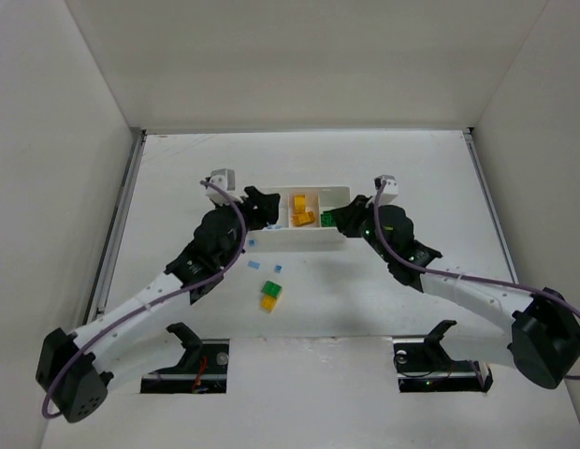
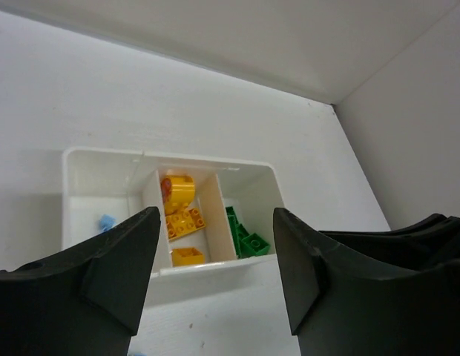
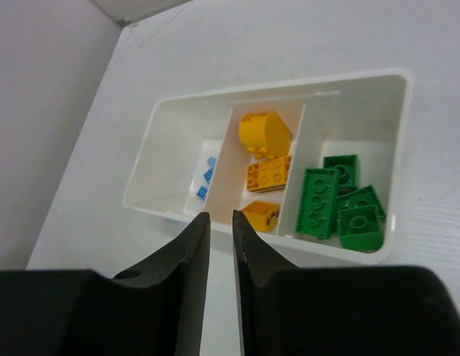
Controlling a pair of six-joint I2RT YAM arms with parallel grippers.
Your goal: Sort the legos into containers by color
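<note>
Green legos (image 3: 317, 202) fill the tray's (image 3: 363, 104) right compartment, yellow ones (image 3: 264, 133) the middle, blue ones (image 3: 209, 175) the left; 1 green-yellow stack (image 1: 270, 297) lies on the table (image 1: 384, 299) nearer its front edge. Left gripper (image 2: 214, 245) stands wide, empty; right gripper (image 3: 220, 222) closed, empty.

A flat white tabletop (image 1: 178, 168) sits enclosed by plain white walls (image 1: 299, 65). Thin grey strips (image 1: 115, 224), perhaps metal rails, edge its two sides.

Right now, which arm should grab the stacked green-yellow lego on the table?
Left. The green-yellow stack lies nearer it, by the blue bits; left jaws stand open and empty, right jaws are shut at the tray.
</note>
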